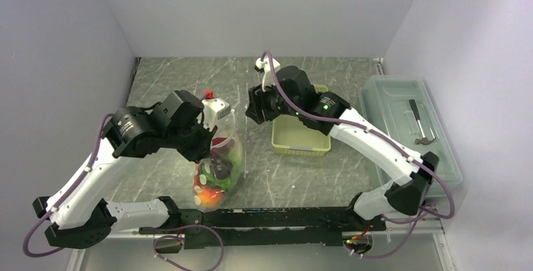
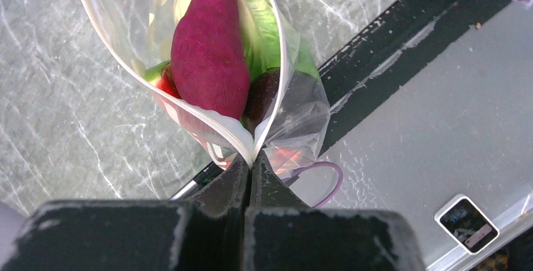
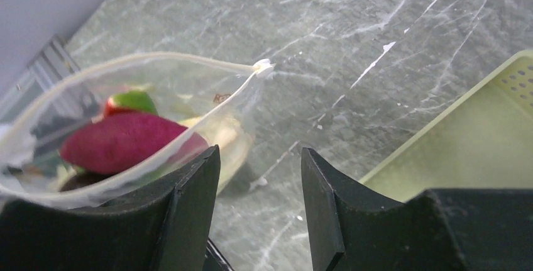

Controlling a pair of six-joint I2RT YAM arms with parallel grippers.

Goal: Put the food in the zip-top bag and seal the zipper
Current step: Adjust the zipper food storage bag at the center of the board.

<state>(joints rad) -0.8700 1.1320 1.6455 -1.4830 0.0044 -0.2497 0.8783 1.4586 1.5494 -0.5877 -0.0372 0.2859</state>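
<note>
Left gripper [image 2: 252, 169] clamped on zip-top bag [image 2: 305, 104] mouth corner; food [image 2: 209, 51] inside bag; right gripper [image 3: 260, 183] jaws apart, just beside bag mouth.

A yellow-green basket [image 1: 300, 138] sits mid-frame on the grey marbled table [image 1: 170, 76]. At the right edge stands a clear lidded box [image 1: 393, 104], with a small hammer [image 1: 418, 120] showing at its lid.

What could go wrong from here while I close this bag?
The left gripper pinches only one corner of the zip-top bag, so the loaded bag could slip or sag. The magenta food piece sits high at the mouth and may block the zipper. The right gripper is open, not touching the far corner; it could miss that thin rim.
</note>
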